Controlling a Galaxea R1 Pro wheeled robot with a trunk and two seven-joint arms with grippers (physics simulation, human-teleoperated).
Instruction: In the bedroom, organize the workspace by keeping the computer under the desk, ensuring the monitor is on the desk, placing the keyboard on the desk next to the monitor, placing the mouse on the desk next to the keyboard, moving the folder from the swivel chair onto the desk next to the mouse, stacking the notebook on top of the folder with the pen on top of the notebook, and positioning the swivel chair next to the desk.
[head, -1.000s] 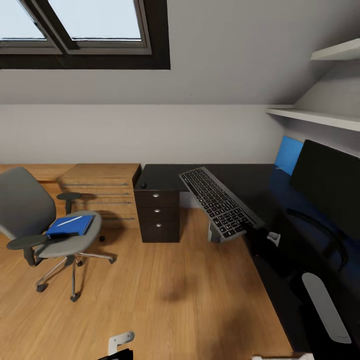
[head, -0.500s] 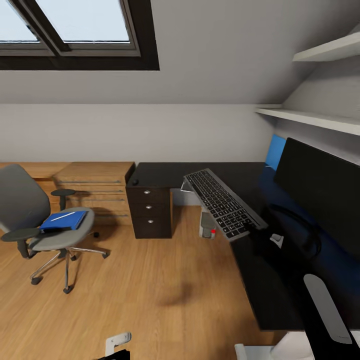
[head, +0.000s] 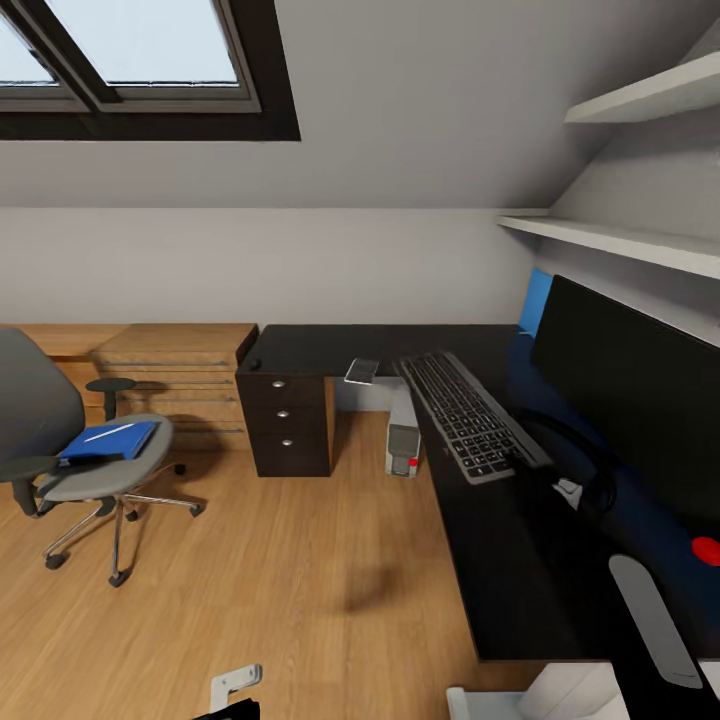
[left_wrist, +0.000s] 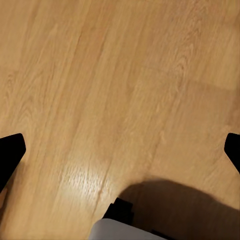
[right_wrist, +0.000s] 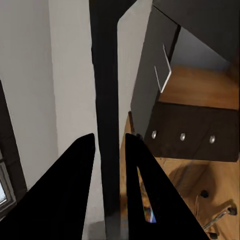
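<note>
The swivel chair is seen at the left of the head view, well apart from the bench, and its seat carries the blue folder, on which a thin white pen lies. What lies beneath the folder cannot be told. Three drawers with round knobs are shut under the bench's left end, just beside a low light-wood shelving unit. The small grey computer stands on the floor under the bench, with a red light low on its face.

The wooden floor between chair and bench lies open. The monitor stands on the bench along the right wall, before a blue panel, and a small dark mouse sits at the bench's far left corner.

The keyboard is held at its near end by the right hand, tilted above the bench's inner edge; in the right wrist view the two dark fingers are closed narrowly on its thin edge. The left hand is spread wide over bare floor, holding nothing.
</note>
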